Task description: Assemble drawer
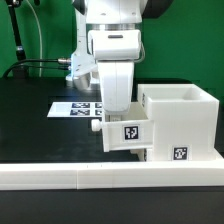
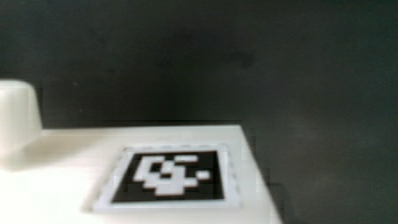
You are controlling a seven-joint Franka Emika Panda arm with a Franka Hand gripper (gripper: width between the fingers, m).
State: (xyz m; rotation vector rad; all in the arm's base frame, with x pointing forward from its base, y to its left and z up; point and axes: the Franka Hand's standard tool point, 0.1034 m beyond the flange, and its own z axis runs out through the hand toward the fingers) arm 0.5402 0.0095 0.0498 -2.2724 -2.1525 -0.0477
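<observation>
The drawer's tall white shell [image 1: 185, 115] stands at the exterior view's right, open at the top, with a tag low on its front. One small white tray [image 1: 128, 135] with a square tag hangs at the shell's left side, its knob [image 1: 96, 127] pointing to the exterior view's left. My gripper [image 1: 120, 118] comes down onto this tray from above and is shut on it; the fingertips are hidden behind it. In the wrist view the tray [image 2: 178, 145] with its tag fills the lower part and the knob [image 2: 15, 115] shows at the edge. The second tray is out of view.
A long low white border wall [image 1: 100, 176] runs along the table's front. The marker board [image 1: 72, 107] lies flat on the black table [image 1: 35, 125] behind the arm. A green wall and black cables are at the back.
</observation>
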